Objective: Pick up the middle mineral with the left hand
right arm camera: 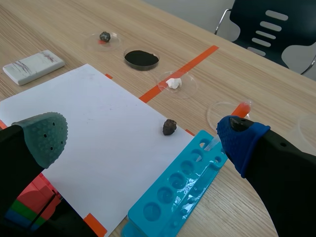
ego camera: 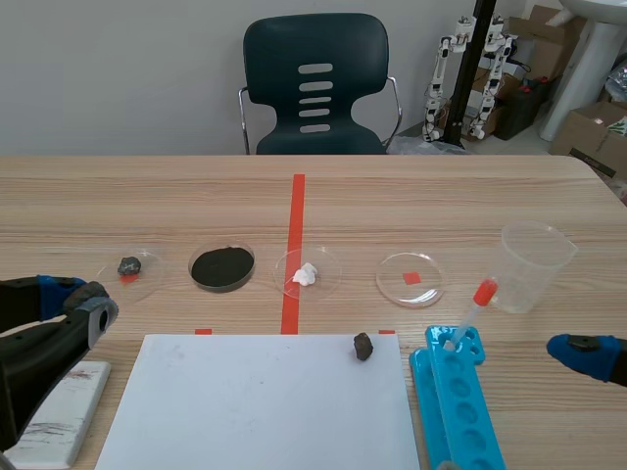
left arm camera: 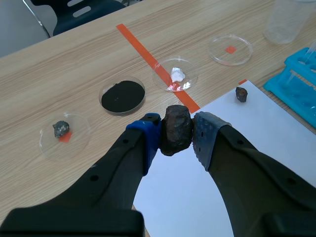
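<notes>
Mineral (left arm camera: 176, 130), a dark brown lump, is pinched between the two pads of our left gripper (left arm camera: 176, 132). It is held up off the table, to the left of the white sheet (ego camera: 255, 401). Our right gripper (right arm camera: 143, 133) hangs near the table's 4 o'clock edge with its fingers spread wide and nothing between them.

A white block (ego camera: 54, 416) lies just beside the sheet at its 9 o'clock, and a blue tray (ego camera: 456, 411) lies just beside it at 3 o'clock. A smaller brown stone (ego camera: 363, 345) rests on the sheet near its 1 o'clock corner. A dropper (ego camera: 473, 308) with a red bulb leans at the tray's far end.

Beyond the sheet we see four clear dishes in a row. From 10 o'clock round to 2 o'clock they hold a grey stone (ego camera: 128, 265), black powder (ego camera: 222, 266) and a white piece (ego camera: 307, 274), and the last dish (ego camera: 392, 291) lies over a red square mark. A clear cup (ego camera: 534, 266) stands further round at 2 o'clock. A dark chair (ego camera: 313, 83) stands behind the table at 12 o'clock.
</notes>
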